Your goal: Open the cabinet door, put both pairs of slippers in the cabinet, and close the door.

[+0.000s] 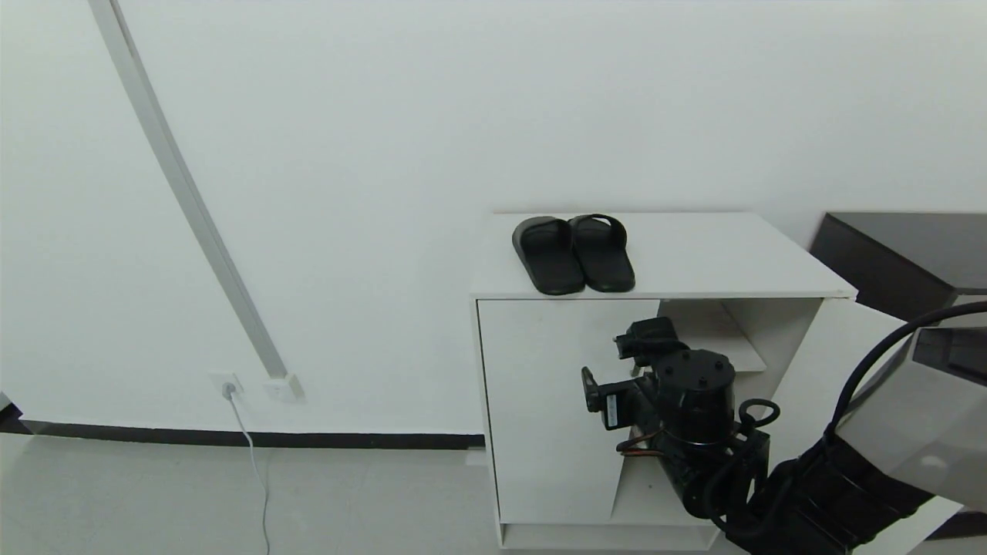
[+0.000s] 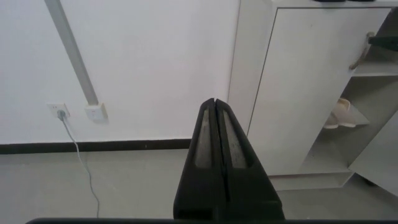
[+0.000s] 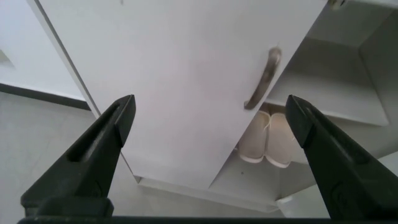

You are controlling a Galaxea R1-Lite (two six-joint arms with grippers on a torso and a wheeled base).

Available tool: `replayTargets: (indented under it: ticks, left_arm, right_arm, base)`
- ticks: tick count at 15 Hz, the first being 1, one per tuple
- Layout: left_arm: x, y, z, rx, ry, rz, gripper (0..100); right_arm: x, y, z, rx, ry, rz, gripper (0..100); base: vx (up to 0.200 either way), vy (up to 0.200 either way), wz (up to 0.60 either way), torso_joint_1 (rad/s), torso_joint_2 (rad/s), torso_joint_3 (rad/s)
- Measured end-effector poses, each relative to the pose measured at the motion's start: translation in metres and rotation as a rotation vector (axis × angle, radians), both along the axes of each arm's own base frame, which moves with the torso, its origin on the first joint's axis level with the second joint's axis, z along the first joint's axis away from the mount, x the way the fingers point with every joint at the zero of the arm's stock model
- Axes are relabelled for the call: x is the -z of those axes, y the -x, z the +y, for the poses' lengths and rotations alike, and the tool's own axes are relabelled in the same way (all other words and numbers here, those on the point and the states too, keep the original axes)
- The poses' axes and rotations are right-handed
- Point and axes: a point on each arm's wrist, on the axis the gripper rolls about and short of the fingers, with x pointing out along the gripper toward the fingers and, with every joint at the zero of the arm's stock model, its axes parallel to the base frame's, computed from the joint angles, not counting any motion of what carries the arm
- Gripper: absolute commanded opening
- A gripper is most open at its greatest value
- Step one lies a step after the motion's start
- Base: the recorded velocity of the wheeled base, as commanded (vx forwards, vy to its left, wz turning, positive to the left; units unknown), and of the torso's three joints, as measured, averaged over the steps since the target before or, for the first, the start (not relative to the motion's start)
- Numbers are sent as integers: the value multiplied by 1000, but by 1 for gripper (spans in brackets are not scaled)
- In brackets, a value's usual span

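Right gripper (image 3: 210, 106) is spread wide and empty in front of the white wooden cabinet (image 1: 694, 258), door open. The pale pair of slippers (image 3: 268, 140) sits on a low shelf inside. The black rubber slippers (image 1: 574, 253) wait on top, probably next. Left gripper (image 2: 214, 107) is pinched shut, parked clear

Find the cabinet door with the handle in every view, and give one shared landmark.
Head view: cabinet door under the black slippers on the cabinet top.
Left wrist view: door beyond the shut left gripper, beside the white slippers.
Right wrist view: door framed by the open right gripper, handle showing.
Shared landmark: the black baseboard.
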Motion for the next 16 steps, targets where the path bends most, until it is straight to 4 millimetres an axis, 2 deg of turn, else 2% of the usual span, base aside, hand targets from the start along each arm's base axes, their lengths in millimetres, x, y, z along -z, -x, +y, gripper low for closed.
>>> replayTargets:
  ticks: [7, 13, 16]
  left_arm:
    - [0, 0, 0, 0, 0, 0, 0]
    - [0, 0, 0, -1, 1, 0, 0]
    - [0, 0, 0, -3, -1, 0, 0]
  right_arm:
    - [0, 0, 0, 0, -1, -1, 100]
    - [-1, -1, 0, -7, -3, -8, 100]
    - [-4, -8, 3, -53, 3, -23, 100]
  base:
    - [0, 0, 0, 248, -563, -313]
    - [0, 0, 0, 181, -386, -210]
    - [0, 0, 0, 108, -237, -126]
